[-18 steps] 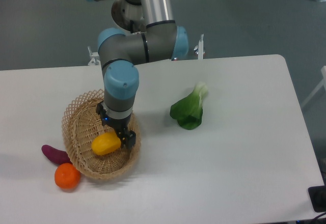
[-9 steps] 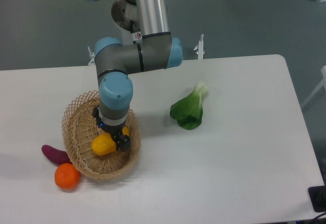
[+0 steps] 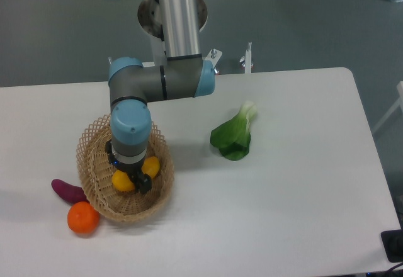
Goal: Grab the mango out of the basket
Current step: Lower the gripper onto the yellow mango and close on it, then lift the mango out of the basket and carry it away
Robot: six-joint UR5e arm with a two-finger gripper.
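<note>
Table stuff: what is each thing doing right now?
Yellow-orange oblong mango: in basket, partly hidden under gripper.
Tan wicker basket: upright on table.
Gripper: down over mango; grip unclear.
Round orange fruit: on table.
Purple tuber: lying beside basket.
Leafy green vegetable: lying on table.

You see: tan open-weave wicker basket [image 3: 94,148], rough; smooth yellow-orange mango [image 3: 150,165], waxy; matt white table [image 3: 296,182]; brushed-metal arm tube [image 3: 178,12].
</note>
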